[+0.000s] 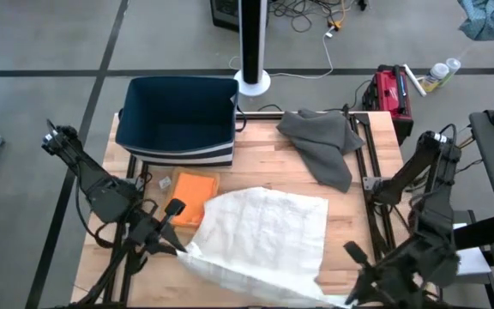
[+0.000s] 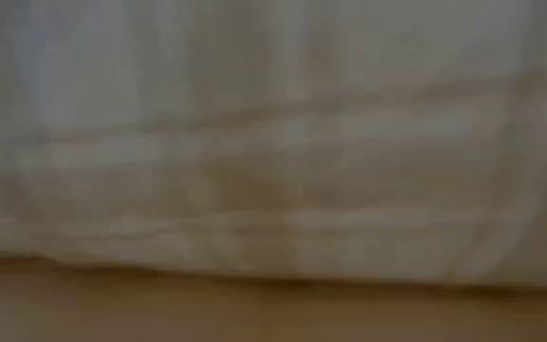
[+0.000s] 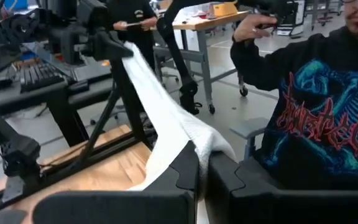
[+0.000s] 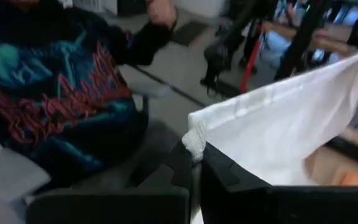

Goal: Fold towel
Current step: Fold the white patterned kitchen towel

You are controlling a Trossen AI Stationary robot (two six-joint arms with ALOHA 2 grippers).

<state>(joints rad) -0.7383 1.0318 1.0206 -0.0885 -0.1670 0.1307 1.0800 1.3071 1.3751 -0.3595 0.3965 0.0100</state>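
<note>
A white towel lies spread on the wooden table's near middle, and its near edge is raised off the table. My left gripper is shut on the towel's near left corner. My right gripper is shut on its near right corner, by the table's near edge. In the low view the hanging towel fills the picture, with its lower part close to the tabletop. The left wrist view shows the raised edge running from my left gripper up to the right one. My left gripper pinches the towel's near left corner between its two shut fingers. They come about level, slanting toward the table's near right. The corner is bunched and lifted clear; the edge runs taut toward the other gripper. My right gripper pinches the towel's near right corner at its hemmed edge between its two shut fingers, reaching about level from the right. The corner is held clear of the table. The cloth stretches away from the corner, and the towel's far part rests on the table.
A navy basket stands at the far left, with an orange cloth in front of it. A crumpled grey towel lies at the far right. A person in a black printed shirt sits just beyond the near edge.
</note>
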